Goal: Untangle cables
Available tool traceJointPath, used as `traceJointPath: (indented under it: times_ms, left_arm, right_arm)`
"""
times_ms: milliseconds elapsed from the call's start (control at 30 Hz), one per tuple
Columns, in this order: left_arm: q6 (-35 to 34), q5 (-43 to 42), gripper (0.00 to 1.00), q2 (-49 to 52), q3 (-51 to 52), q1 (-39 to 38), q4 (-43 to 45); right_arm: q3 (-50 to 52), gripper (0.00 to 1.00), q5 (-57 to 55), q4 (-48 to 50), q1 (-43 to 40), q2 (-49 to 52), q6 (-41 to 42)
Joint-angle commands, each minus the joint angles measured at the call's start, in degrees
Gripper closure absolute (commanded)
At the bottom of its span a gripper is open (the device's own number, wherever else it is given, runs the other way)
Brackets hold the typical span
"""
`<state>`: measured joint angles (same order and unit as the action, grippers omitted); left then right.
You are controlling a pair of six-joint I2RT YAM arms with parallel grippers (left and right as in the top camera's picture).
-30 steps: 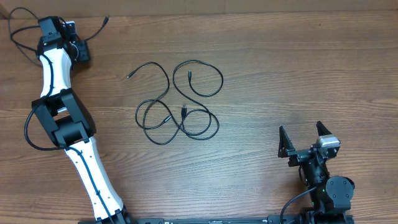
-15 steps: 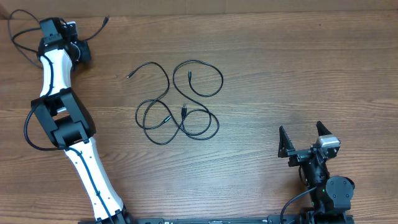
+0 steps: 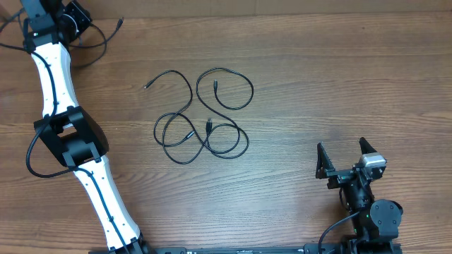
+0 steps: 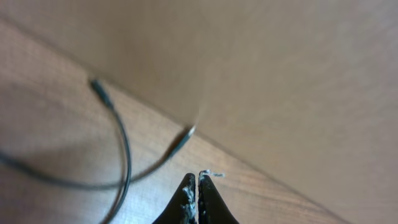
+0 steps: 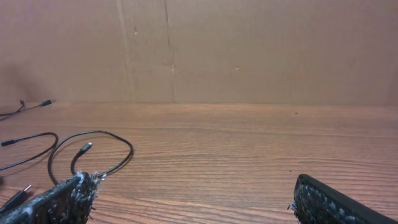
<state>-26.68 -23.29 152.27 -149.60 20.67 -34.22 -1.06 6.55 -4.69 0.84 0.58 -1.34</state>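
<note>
Though well apart from the tangled cables [image 3: 201, 116], my left jaws together, my right jaws spread.

No writing, label, brand mark, number or sign can be read in any view: none on the desk [image 3: 318, 70], the cables [image 3: 209, 125], the white left arm [image 3: 49, 70], the right hand [image 3: 341, 144], or the brown wall [image 5: 249, 50] at the desk's far edge.
</note>
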Motion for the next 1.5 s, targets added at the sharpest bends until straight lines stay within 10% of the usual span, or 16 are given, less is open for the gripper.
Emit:
traceJointPath:
  times_ms: [0,100,300,633,1067,1467]
  left_arm:
    - [7.06,1.97,0.90,-0.46,-0.87,-0.57,-3.43]
    - [15.30,1.88,0.23,-1.16,-1.31,-0.68,-8.13]
    - [14.32,0.15,0.05,-8.44,-2.86,-0.83,-14.95]
    - [13.94,-16.00,0.00,-23.37,-2.84,-10.47,-42.69]
    - [17.62,26.97,0.00,-13.07,-0.81,-34.16,-61.18]
    - [11.74,25.59,0.12,-1.22,-0.81,-35.69,-61.77]
  right_arm:
    - [0.57,0.00,-0.50,0.28,-0.07,-0.42,-0.46]
    - [0.57,0.00,-0.50,0.28,-0.07,-0.42,-0.46]
    - [0.57,0.00,-0.50,0.28,-0.07,-0.42,-0.46]
    - [0.57,0.00,-0.50,0.28,-0.07,-0.42,-0.46]
    - [0.57,0.00,-0.50,0.28,-0.07,-0.42,-0.46]
    - [0.57,0.00,-0.50,0.28,-0.07,-0.42,-0.46]
